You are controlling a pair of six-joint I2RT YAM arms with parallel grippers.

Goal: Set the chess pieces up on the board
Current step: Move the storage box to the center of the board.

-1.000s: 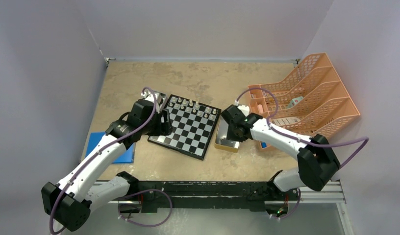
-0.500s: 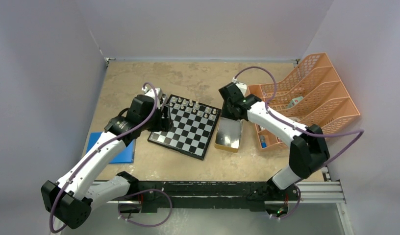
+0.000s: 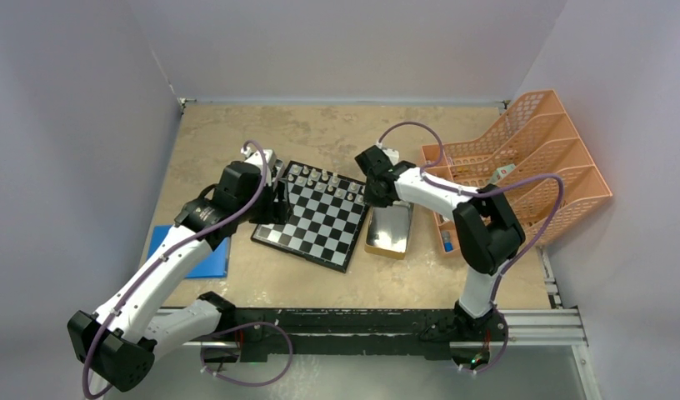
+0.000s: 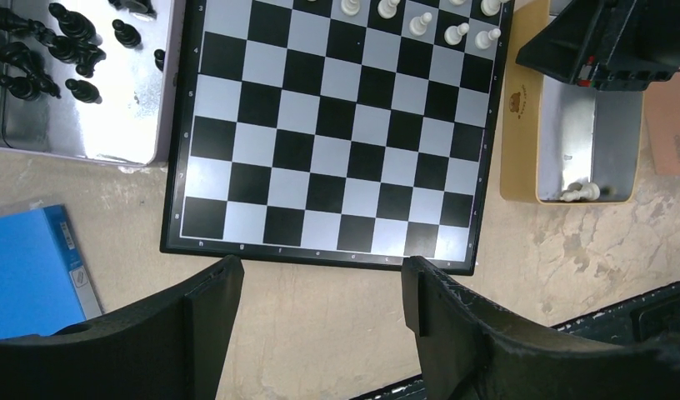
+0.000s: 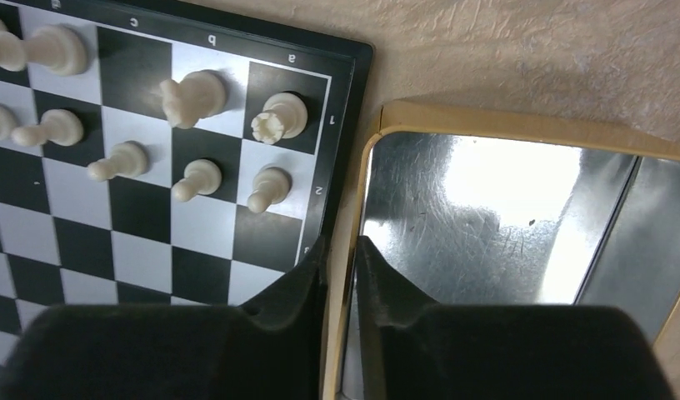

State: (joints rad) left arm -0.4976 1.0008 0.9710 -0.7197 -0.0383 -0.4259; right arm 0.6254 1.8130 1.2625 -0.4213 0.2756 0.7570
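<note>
The board (image 3: 320, 218) lies mid-table, with cream-white pieces (image 3: 328, 185) on its two far rows. In the right wrist view a white rook (image 5: 278, 117) stands in the corner of the board (image 5: 153, 233). Black pieces (image 4: 62, 50) lie in a silvery tray (image 4: 112, 125) left of the board (image 4: 337, 125). One white piece (image 4: 580, 193) lies in the gold-rimmed tray (image 4: 520, 150). My left gripper (image 4: 320, 271) is open and empty, off the board's left edge (image 3: 280, 204). My right gripper (image 5: 341, 246) is closing, the gold tray's rim visible between its fingers, over the gap between board and gold tray (image 3: 372, 193).
An orange file rack (image 3: 528, 167) stands at the right, behind my right arm. A blue flat item (image 3: 191, 250) lies left of the board, under my left arm. The gold tray's rim (image 5: 487, 125) nearly touches the board. Walls close the table at the back and sides.
My right gripper has moved from over the gold tray's near part to its far end and on to the board's far right corner. My left arm has barely moved.
</note>
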